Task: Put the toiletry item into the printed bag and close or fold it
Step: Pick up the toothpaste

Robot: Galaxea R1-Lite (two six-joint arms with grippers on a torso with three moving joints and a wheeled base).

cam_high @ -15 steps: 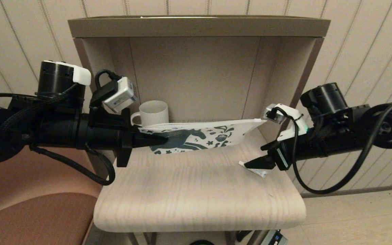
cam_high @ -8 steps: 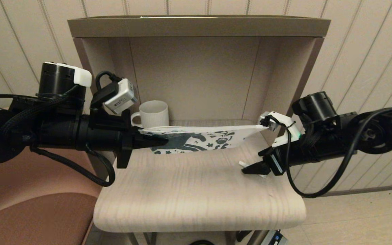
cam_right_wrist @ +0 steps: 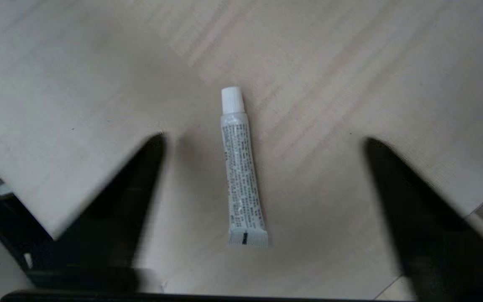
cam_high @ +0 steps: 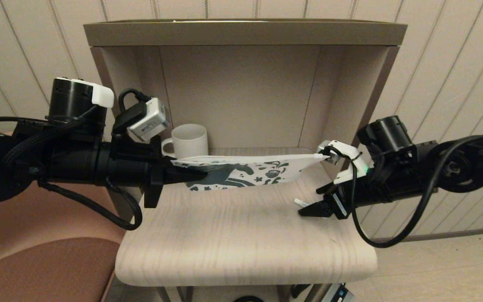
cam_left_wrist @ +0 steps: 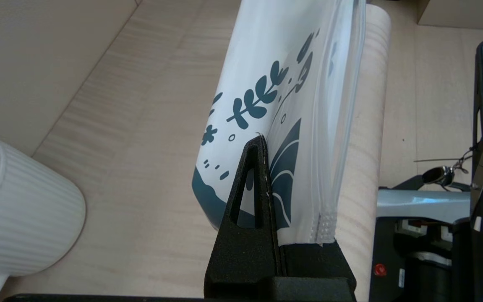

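Left gripper (cam_high: 197, 172) reaches in level, clamped on flat white teal-printed pouch (cam_high: 262, 170), lifted edgewise. Right gripper (cam_right_wrist: 262, 140) low, fingers spread wide, straddling small white tube (cam_right_wrist: 241, 176) lying on pale wooden shelf (cam_high: 241, 243).

Front half of the shelf board (cam_high: 241, 247) is bare, w/ lots of room to reach in. The printed bag (cam_high: 245, 170) stretches across the middle, held up by the left gripper (cam_high: 191, 173), blocking the way to the back. A white mug (cam_high: 189, 140) fills the back left corner. Right gripper (cam_high: 308, 209) is spread wide by the right edge, w/ the toiletry item (cam_right_wrist: 241, 167) lying between its fingers.
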